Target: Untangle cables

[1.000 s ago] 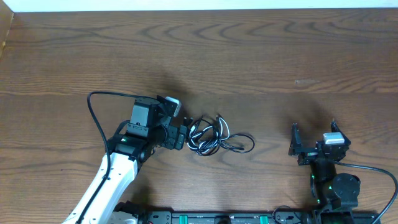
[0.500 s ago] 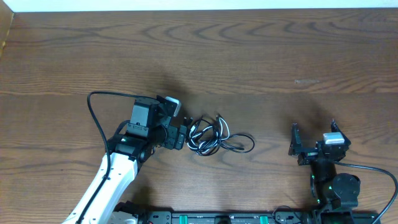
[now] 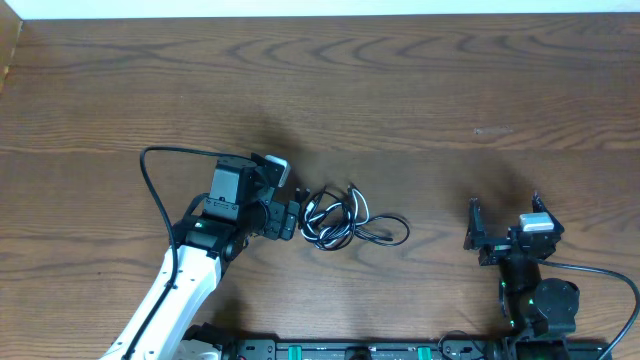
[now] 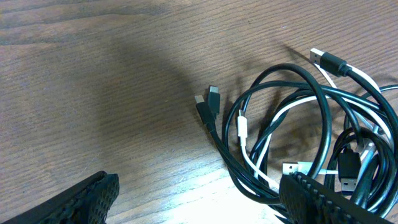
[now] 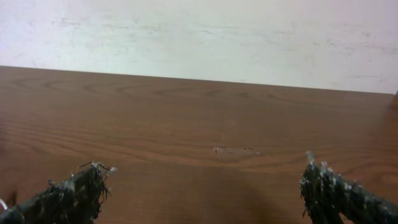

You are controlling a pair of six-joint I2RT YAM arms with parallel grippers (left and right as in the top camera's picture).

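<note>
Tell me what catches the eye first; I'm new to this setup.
A knot of thin black and white cables lies on the wooden table, just right of centre. The left pincer stands open right beside it; the right pincer is open too, well apart to the right.

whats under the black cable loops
A thin white cable weaves beneath the thin black cables, on brown wooden table. A black finger of the left gripper hides the tangle's lower edge.

left arm stretches in from the lower left edge, the left tool [image 3: 288, 198] pointing right, jaws spread wide, holding nothing. right arm sits folded at lower right, the right tool [image 3: 505, 215] likewise wide apart and empty.
</note>
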